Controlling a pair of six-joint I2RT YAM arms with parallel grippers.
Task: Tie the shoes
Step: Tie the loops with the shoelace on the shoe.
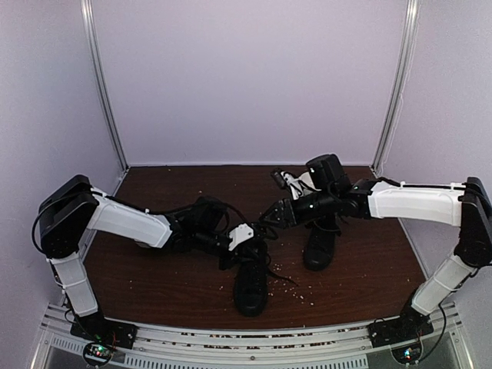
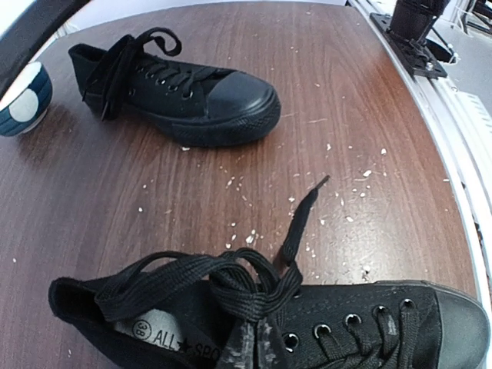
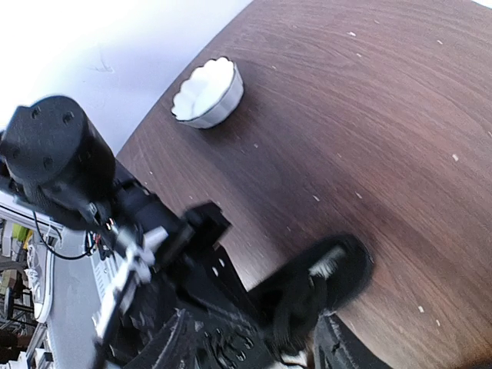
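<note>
Roughly mid on the counter (image 1: 165, 192), both black sneakers sat apart: near sneaker (image 1: 251, 290) w/ toe toward the arm bases, far sneaker (image 1: 319, 247) behind it to the right. L hand (image 2: 254, 344) was closed tight, seemingly pinching the near sneaker's bunched laces (image 2: 231, 284) above the tongue. R hand (image 1: 269, 216) hovered just left of the far sneaker, jaws partway apart, nothing clearly gripped; wrist view too blurred. Crumbs (image 2: 238, 231) dotted the wood.
</note>
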